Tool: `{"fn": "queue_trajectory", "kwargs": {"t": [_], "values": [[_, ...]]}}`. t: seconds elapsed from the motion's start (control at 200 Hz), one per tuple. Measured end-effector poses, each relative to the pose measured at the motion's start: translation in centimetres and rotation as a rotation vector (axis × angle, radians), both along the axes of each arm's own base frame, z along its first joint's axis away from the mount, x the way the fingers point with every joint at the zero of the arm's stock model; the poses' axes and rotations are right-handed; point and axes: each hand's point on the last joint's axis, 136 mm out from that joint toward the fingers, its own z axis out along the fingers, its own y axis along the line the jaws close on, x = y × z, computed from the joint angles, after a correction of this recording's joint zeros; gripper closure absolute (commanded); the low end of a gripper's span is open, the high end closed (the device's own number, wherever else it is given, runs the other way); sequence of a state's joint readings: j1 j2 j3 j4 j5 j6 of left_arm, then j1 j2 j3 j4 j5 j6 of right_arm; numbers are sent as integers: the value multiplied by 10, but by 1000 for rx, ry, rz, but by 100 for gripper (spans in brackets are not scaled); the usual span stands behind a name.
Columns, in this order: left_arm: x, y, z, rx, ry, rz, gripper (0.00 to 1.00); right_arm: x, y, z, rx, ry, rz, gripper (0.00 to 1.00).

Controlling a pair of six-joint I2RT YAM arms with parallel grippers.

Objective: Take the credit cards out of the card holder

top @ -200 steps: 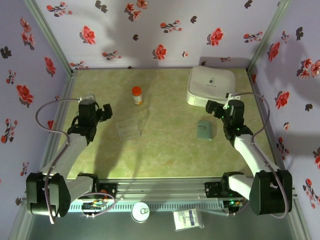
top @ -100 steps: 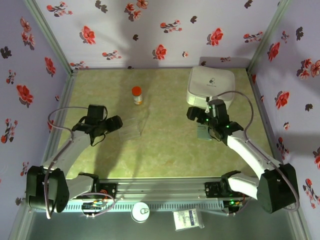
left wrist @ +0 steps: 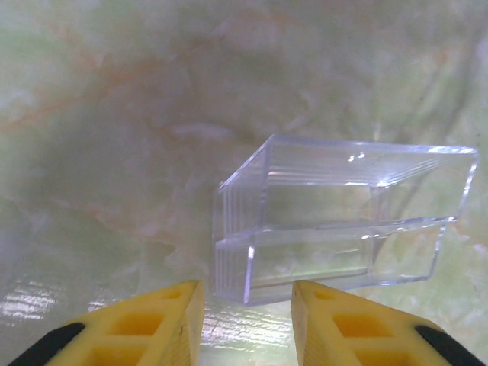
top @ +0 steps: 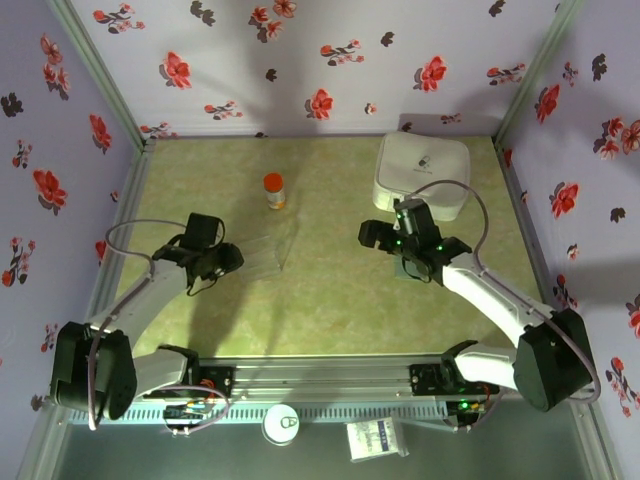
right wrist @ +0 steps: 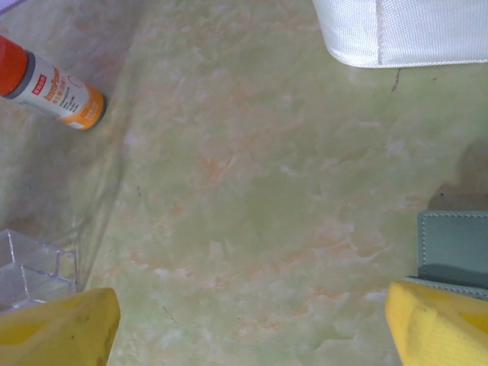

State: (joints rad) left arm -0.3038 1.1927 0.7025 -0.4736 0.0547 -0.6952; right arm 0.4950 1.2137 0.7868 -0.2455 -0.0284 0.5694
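Between the right pincer's widely spread, empty fingers lay bare surface. The card holder lay flat against its right-hand finger, partly hidden by it, near of the white case. The left pincer, narrowly parted and gripping nothing, hovered just left of the clear tray.

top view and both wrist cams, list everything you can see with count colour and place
card holder: 1, grey-blue, right of centre
clear tray: 1, transparent, left of centre
bottle: 1, orange with red cap, far side, left of middle
case: 1, white, far right corner
table: 1, marbled green
walls: pale with red flowers, around the table
left tool: 1, yellow fingers, narrow gap, empty, just short of the clear tray
right tool: 1, yellow fingers, wide open, one finger at the card holder's edge
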Motion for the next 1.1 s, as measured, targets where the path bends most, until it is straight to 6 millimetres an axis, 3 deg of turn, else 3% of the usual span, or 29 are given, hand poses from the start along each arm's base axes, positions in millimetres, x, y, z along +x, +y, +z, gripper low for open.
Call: {"fn": "queue_trajectory", "kwargs": {"t": [0.445,1.1], "values": [[-7,-6,-23,44,89,-14,83,-1,2,-6,-26,20,-7,9],[12,-9,-20,71,84,-18,95,-2,-2,-9,-50,27,-20,9]]}}
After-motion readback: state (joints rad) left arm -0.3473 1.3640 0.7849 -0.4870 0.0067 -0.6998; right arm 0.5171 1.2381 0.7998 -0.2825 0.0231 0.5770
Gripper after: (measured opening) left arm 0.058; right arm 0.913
